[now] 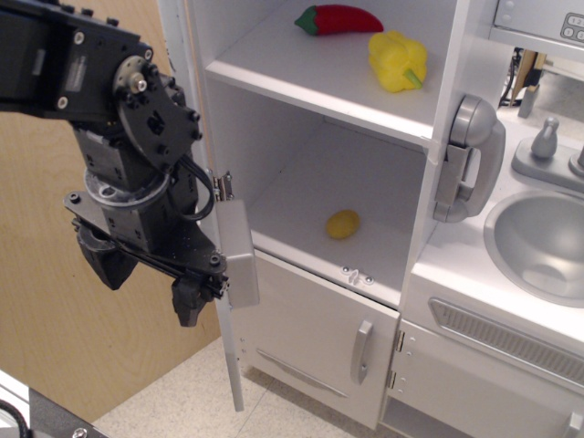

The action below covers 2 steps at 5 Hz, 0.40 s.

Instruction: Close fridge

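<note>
The arm [119,137] is closest to my view, a big black mass filling the left side, with its claw [151,274] hanging low at the outer face of the open door [228,301]. I see two dark fingers [189,299] spread apart with nothing between them, so I read the claw as open and empty.

The fridge [319,182] stands centre frame, its tall door swung out toward me and seen nearly edge-on, the grey handle [239,251] right beside the claw. Both shelves are exposed.

My main worry is the push. If the claw presses on the handle or near the hinge-free edge at a bad angle, a finger could slip off, or catch behind the handle and drag the door back open. A hard shove might rock the whole light unit, sink counter [538,246] included.

The lower door [319,338] is shut and out of the way.

Smaller things: the yellow pepper [398,60] sits near the top shelf's front edge and could roll out and block the door. The red pepper [339,19] and the small yellow piece [343,224] sit further in, less risk.
</note>
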Each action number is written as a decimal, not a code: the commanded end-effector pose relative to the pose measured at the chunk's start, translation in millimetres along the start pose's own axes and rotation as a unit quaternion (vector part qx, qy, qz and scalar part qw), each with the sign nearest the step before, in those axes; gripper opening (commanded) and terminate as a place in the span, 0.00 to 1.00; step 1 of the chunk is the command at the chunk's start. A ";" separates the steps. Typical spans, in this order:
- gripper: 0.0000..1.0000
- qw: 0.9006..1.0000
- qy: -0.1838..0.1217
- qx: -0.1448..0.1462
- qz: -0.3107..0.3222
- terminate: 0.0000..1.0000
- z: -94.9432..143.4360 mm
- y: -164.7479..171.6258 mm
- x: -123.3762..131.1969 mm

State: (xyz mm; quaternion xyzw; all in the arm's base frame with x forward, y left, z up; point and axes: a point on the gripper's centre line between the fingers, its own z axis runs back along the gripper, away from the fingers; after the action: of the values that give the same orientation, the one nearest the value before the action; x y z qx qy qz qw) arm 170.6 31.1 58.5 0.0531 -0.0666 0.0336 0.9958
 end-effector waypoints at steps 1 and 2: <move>1.00 1.000 0.000 0.000 0.000 0.00 0.0 0.0 0.0; 1.00 1.000 -0.012 0.006 0.017 0.00 23.1 25.1 3.7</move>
State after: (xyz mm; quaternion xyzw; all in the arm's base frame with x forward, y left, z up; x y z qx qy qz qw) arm 163.2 53.4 78.6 0.0545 -0.0642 0.0534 0.9950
